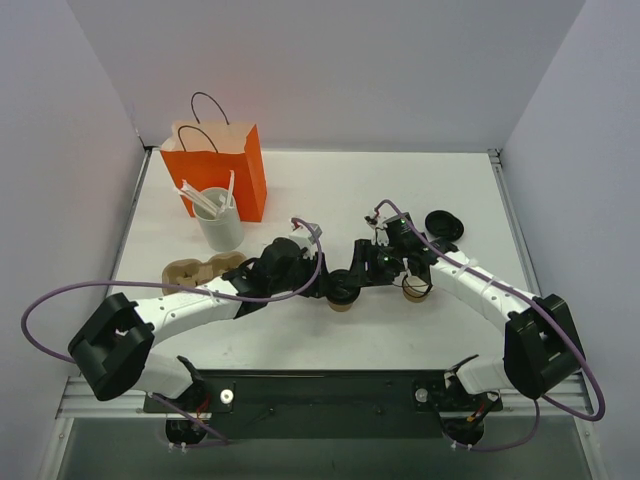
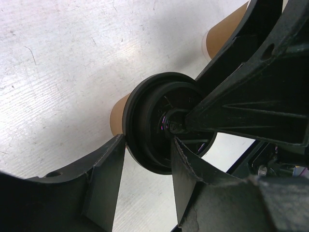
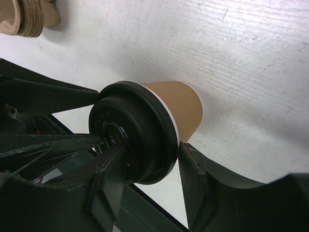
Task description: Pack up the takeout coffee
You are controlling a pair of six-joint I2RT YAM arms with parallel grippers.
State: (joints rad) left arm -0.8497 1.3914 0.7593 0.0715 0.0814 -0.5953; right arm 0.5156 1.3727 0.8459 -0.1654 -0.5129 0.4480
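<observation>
The takeout coffee (image 3: pixel 179 105) stands upright between both claws, the left gripper (image 2: pixel 148 141) and right gripper (image 3: pixel 152 147) each straddling its black lid's rim – clenched or merely touching, I cannot tell – with a lidless cup (image 1: pixel 415 291) just beside the right claw, and the stirrer cup (image 1: pixel 220 228) and orange bag (image 1: pixel 228 170) well beyond the left.

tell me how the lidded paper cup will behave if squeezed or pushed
The cup has a thin-looking paper wall, so a hard squeeze would probably dent it. The lid is a separate snap-on piece and might pop off. The cup tapers toward its base, so a sideways push could tip it.
</observation>
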